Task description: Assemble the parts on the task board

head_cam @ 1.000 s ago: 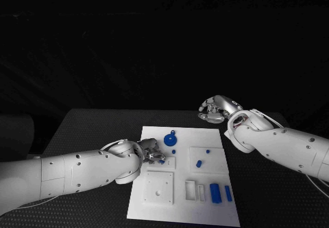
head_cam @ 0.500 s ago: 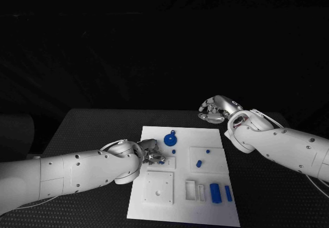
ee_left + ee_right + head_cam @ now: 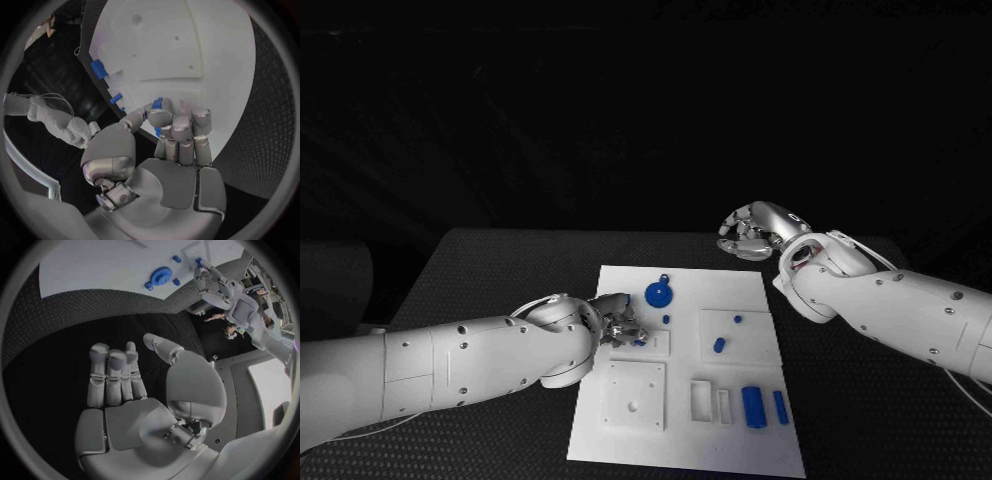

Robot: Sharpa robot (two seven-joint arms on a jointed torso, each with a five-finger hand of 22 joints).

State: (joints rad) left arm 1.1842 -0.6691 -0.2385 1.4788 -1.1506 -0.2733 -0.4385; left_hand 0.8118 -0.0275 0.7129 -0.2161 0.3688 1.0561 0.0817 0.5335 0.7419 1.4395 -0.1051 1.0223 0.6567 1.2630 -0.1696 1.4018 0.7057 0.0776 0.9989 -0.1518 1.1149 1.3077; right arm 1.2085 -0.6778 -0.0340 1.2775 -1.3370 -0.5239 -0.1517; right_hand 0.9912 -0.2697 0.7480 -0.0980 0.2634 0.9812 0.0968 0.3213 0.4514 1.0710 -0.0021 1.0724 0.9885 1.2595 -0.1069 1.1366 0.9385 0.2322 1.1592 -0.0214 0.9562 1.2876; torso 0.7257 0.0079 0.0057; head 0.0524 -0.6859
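The white task board [image 3: 689, 450] lies mid-table. My left hand [image 3: 619, 324] rests at the board's left edge, its fingers curled over a small blue part [image 3: 640, 341]. In the left wrist view the thumb and fingertips [image 3: 164, 117] pinch that blue part [image 3: 157, 103] just over the board [image 3: 187, 45]. My right hand [image 3: 759, 230] hangs above the table beyond the board's far right corner; the right wrist view shows this hand [image 3: 125, 385] with its fingers side by side and nothing in them. A blue round disc [image 3: 658, 294] lies near the board's far edge.
Small blue pegs [image 3: 734, 320] [image 3: 718, 344] sit in the board's right half, and two long blue blocks [image 3: 753, 405] lie near its front right. A raised white square plate [image 3: 633, 395] is at the front left. Black table surrounds the board.
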